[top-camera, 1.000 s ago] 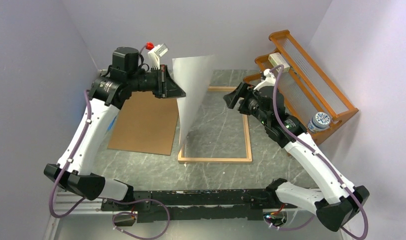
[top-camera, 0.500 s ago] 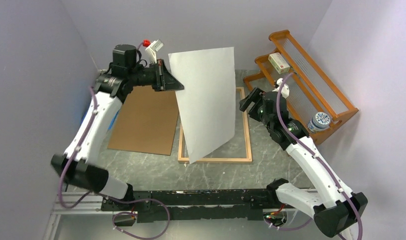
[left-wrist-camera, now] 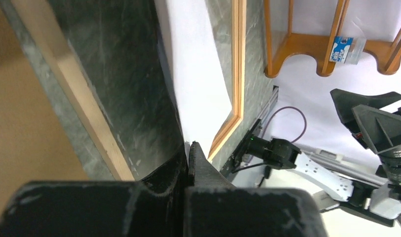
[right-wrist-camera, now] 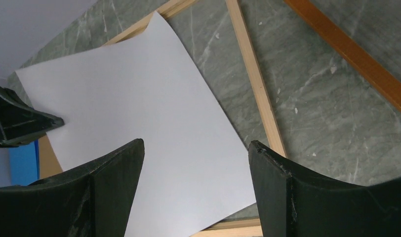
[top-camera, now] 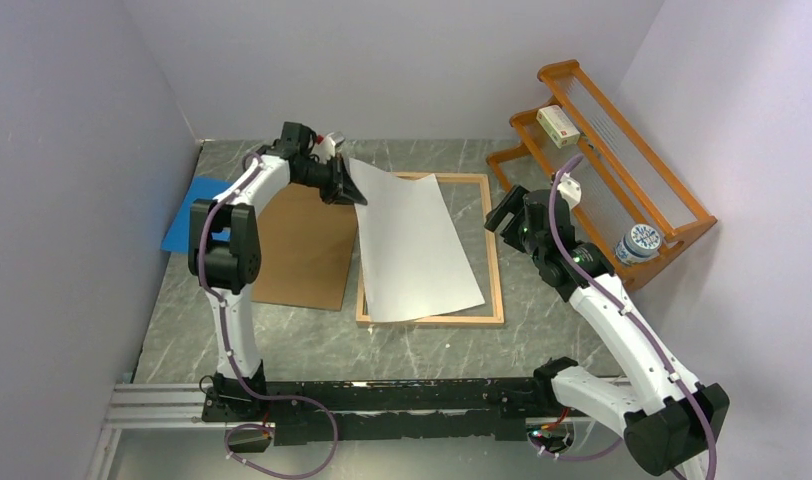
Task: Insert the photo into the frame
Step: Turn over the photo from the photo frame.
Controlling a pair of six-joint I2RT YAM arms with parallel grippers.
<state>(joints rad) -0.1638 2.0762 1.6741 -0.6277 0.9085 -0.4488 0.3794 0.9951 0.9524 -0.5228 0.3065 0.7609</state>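
My left gripper [top-camera: 353,189] was pinched shut on a corner of the photo [top-camera: 417,245] to steer it. White back up, the photo lay askew across the frame [top-camera: 495,270], not yet seated. My right gripper [right-wrist-camera: 196,148] hung open and empty above it, probably ready to square it.

obstacles: rack [top-camera: 622,160] right of frame [top-camera: 452,320], board [top-camera: 297,250] left | free: tabletop [top-camera: 312,345] near side

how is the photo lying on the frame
Skewed, white side up: the photo crosses the frame's left and near rails, its far corner pinched by the left gripper.
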